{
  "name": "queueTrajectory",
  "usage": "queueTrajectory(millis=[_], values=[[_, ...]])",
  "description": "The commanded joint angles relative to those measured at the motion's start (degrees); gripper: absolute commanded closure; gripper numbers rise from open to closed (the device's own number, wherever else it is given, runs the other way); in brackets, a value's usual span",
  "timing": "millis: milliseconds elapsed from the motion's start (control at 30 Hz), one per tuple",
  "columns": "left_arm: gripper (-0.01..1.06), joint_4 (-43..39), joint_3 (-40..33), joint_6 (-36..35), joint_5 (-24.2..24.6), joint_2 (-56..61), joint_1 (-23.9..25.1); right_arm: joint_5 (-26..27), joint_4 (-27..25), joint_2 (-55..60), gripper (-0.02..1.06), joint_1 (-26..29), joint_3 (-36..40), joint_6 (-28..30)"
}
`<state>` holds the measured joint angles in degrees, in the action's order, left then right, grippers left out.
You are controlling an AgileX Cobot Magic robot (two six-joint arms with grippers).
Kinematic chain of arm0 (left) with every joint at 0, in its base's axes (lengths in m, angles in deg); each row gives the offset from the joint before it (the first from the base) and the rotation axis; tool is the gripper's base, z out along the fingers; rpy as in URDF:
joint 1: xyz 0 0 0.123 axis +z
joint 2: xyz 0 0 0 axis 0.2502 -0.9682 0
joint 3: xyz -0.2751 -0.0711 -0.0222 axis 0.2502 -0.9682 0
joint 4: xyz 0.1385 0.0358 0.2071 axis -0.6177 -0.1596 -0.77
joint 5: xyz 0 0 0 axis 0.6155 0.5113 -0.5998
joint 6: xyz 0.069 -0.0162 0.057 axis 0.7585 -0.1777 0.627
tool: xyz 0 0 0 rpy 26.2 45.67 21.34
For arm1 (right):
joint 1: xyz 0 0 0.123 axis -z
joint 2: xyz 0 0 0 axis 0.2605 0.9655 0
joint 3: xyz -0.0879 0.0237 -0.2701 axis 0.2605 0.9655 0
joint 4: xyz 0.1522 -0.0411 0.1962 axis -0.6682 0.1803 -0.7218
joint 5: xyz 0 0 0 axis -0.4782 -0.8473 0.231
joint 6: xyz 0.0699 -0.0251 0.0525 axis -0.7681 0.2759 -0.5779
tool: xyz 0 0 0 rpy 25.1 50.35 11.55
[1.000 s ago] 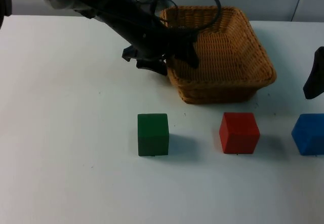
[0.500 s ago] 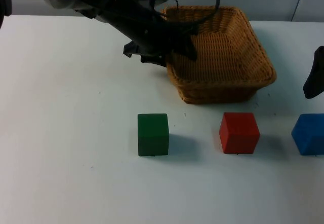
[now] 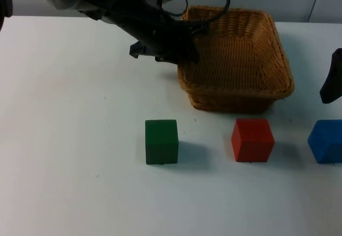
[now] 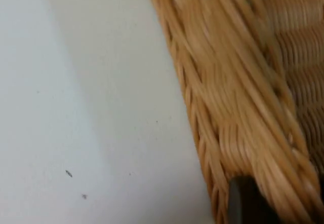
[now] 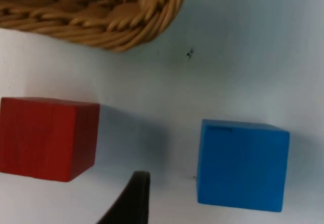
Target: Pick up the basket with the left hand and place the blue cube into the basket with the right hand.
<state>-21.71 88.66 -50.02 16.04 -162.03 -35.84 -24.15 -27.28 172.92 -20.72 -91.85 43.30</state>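
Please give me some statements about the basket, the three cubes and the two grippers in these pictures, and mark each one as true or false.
1. The left gripper is at the basket's left rim. True.
2. The blue cube lies inside the basket. False: it stands on the table, in front of the basket.
3. The red cube stands between the green cube and the blue cube. True.
4. The right gripper holds the blue cube. False: it waits beside the basket, behind that cube.
5. The green cube touches the basket. False: bare table separates them.
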Motion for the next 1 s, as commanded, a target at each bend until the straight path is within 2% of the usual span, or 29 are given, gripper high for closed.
queueTrajectory(millis=[0, 133, 233, 333, 367, 400, 600, 767, 967], values=[[0.78, 2.1, 0.2, 0.4, -2.1, -0.1, -0.4, 0.6, -0.1, -0.1, 0.02, -0.2, -0.3, 0.1], [0.78, 3.9, 0.2, 0.4, -3.7, -0.1, -0.4, 0.7, -0.1, -0.1, 0.02, -0.2, -0.3, 0.1], [0.82, 5.2, 0.2, 0.4, -5.0, -0.1, -0.4, 0.7, -0.1, -0.1, 0.02, -0.2, -0.3, 0.1], [1.00, 6.7, 0.2, 0.4, -6.5, -0.1, -0.4, 0.8, -0.1, -0.1, 0.02, -0.2, -0.3, 0.1], [1.00, 6.7, 0.2, 0.4, -6.5, -0.1, -0.4, 0.8, -0.1, -0.1, 0.02, -0.2, -0.3, 0.1], [1.05, 7.2, 0.2, 0.4, -6.9, -0.1, -0.4, 0.8, -0.1, -0.1, 0.02, -0.2, -0.3, 0.1], [1.05, 8.9, 0.2, -1.2, -8.6, 0.0, -0.4, 0.9, -0.1, -0.1, 0.02, -0.2, -0.3, 0.1], [1.05, 7.9, 0.2, -7.9, -10.5, 1.2, -0.4, 0.9, -0.1, -0.1, 0.02, -0.2, -0.3, 0.1], [1.05, 7.1, 0.2, -14.2, -9.1, 4.4, -0.1, 0.9, -0.1, -0.1, 0.02, -0.2, -0.3, 0.1]])
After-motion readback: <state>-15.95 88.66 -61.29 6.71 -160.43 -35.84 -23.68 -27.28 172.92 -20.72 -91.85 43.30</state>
